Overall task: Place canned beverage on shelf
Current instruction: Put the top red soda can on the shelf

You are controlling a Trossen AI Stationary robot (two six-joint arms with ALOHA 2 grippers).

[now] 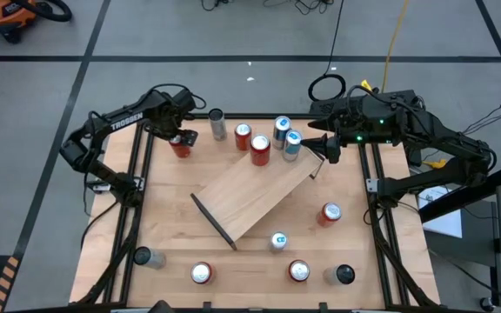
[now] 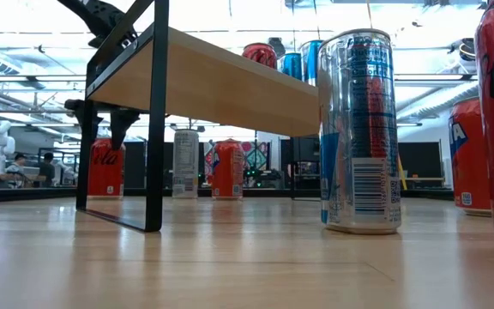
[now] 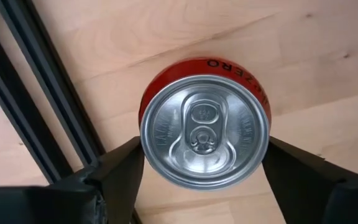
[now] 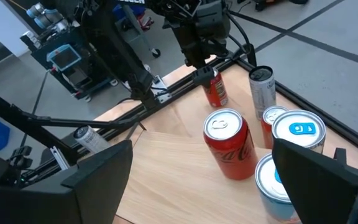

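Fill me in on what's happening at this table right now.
The left gripper is down over a red can at the table's far left edge, jaws either side of it; whether they grip it yet is unclear. The shelf sits at an angle mid-table with a few cans on its far end, among them a red one. The right gripper waits open beside that end. More cans stand around the wooden tabletop.

Grey floor with dark lines
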